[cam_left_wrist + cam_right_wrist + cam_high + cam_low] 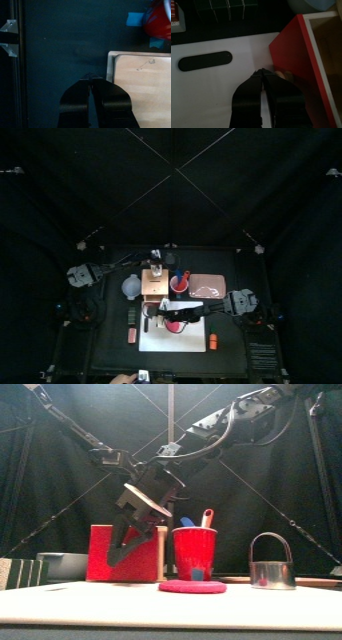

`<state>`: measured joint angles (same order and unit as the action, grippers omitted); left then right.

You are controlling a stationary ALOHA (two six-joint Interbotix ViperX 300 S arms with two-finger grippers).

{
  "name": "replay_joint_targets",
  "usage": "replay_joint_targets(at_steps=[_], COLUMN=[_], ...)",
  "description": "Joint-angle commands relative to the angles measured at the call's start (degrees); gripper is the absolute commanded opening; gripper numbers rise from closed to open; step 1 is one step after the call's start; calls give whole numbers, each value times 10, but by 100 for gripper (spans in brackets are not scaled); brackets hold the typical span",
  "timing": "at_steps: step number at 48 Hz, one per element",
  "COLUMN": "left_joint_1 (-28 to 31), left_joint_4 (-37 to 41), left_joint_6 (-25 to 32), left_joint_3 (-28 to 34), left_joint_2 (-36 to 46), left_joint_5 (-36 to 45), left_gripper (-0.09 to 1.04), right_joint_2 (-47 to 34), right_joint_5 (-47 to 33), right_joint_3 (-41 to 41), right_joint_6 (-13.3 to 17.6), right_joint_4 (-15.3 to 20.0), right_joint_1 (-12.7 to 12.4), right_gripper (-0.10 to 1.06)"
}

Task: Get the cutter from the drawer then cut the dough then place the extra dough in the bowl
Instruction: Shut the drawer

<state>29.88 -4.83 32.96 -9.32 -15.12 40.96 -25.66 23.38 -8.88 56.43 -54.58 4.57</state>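
Cutter (273, 564) is out of the drawer, standing upright to the right of the red cup (195, 552). The red dough disc (193, 587) lies flat in front of that cup. Right gripper (262, 73) has its fingers pinched fully together with nothing in them, tips low over the white cutting board (231, 85), just beside the red drawer front (294, 47). Left gripper (91, 80) is the same deal, closed and empty, over bare table (60, 45) next to the wooden box (143, 75). Blue-grey bowl (60, 566) sits left of the drawer front, with the sushi roll (16, 572) beside it.
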Motion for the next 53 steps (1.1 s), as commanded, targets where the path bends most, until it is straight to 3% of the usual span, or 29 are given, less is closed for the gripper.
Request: replay_joint_targets(at_steps=[1,31,53], left_joint_1=[-18,-4,4], left_joint_4=[-2,-4,-4], left_joint_6=[0,-5,-10], left_joint_3=[25,20,6], left_joint_2=[8,7,8], left_joint_5=[2,-6,-12], left_gripper=[44,44,44], right_joint_2=[12,16,24], right_joint_5=[1,4,7], right_joint_3=[16,18,15], right_joint_6=[-1,-1,0], right_joint_4=[-8,-58,-57], right_joint_1=[-14,-78,-76], right_gripper=[30,30,30])
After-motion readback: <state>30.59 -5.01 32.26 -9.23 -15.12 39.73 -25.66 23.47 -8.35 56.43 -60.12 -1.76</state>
